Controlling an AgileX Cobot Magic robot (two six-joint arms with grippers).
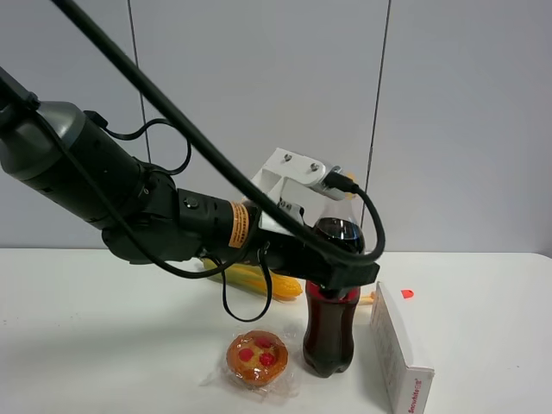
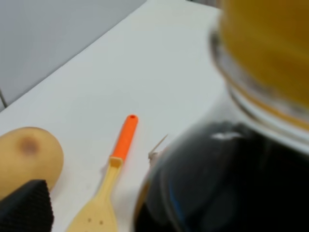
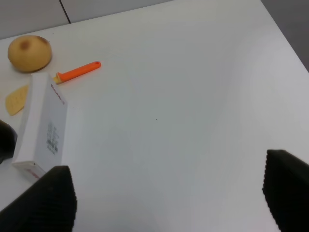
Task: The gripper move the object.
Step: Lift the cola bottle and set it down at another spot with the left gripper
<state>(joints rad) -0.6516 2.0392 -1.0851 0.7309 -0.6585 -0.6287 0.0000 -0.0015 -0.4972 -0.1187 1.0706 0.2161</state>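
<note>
On the white table (image 1: 103, 345), you have the bottle (image 1: 329, 341) standing upright just right of lower centre in the high view, its middle inside the left gripper (image 1: 342, 276), whose jaws look open, one finger (image 2: 24, 210) clear of the plastic.

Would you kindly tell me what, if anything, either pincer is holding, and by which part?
Neither: the left pincer is at the bottle just above its label, but its jaws are open. The right pincer holds nothing.
</note>
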